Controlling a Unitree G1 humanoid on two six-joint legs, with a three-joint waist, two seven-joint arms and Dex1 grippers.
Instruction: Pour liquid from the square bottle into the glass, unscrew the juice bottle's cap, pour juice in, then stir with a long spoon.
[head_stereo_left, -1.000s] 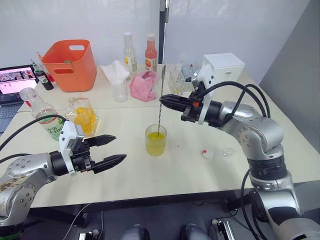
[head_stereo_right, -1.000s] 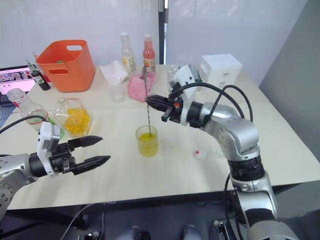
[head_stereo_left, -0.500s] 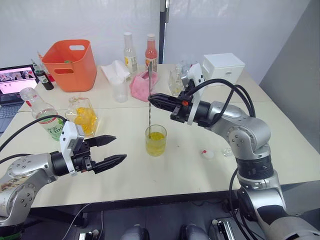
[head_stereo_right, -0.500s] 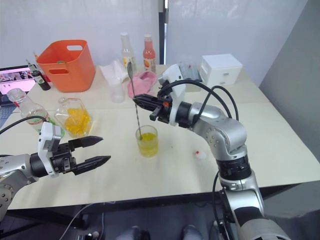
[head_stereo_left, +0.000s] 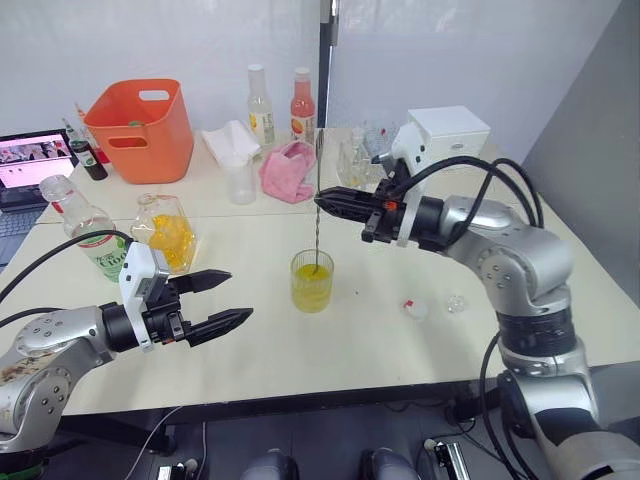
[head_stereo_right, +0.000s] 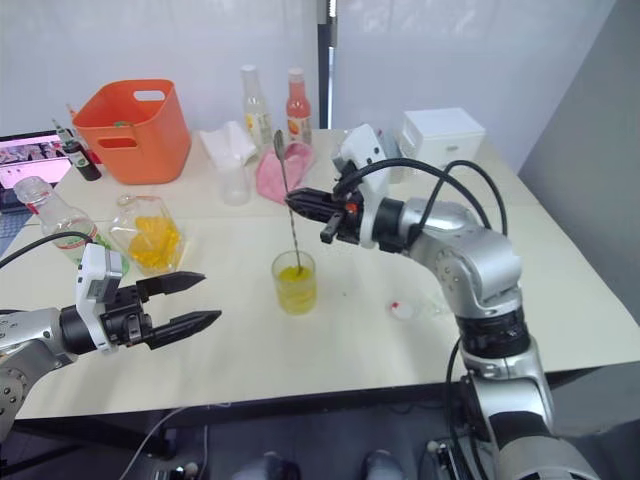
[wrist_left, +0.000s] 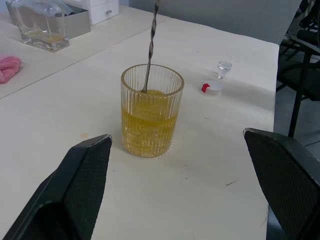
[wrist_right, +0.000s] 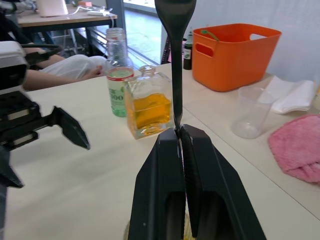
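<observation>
Pouring looks done. The right claw (head_stereo_left: 322, 203) pinches the long spoon (head_stereo_left: 317, 200) in the half-full glass (head_stereo_left: 312, 281) mid-bench, so only stirring's left. Left claw (head_stereo_left: 232, 301) hangs spread nearby, empty.

juice bottle (wrist_right: 118, 86) label: mostly white with green lettering, too small and too turned to read; the largest marks look like round digits or letters, cannot tell which.
juice bottle's cap (wrist_left: 211, 87): white with a red patch, no lettering legible.
two tall slim bottles (head_stereo_left: 260, 106) at the back of the table: labels present, print not readable.
small dark bottles (head_stereo_left: 88, 152) by the orange bin: labels not readable.
laptop (head_stereo_left: 30, 165) screen: a picture showing, no words readable.
</observation>
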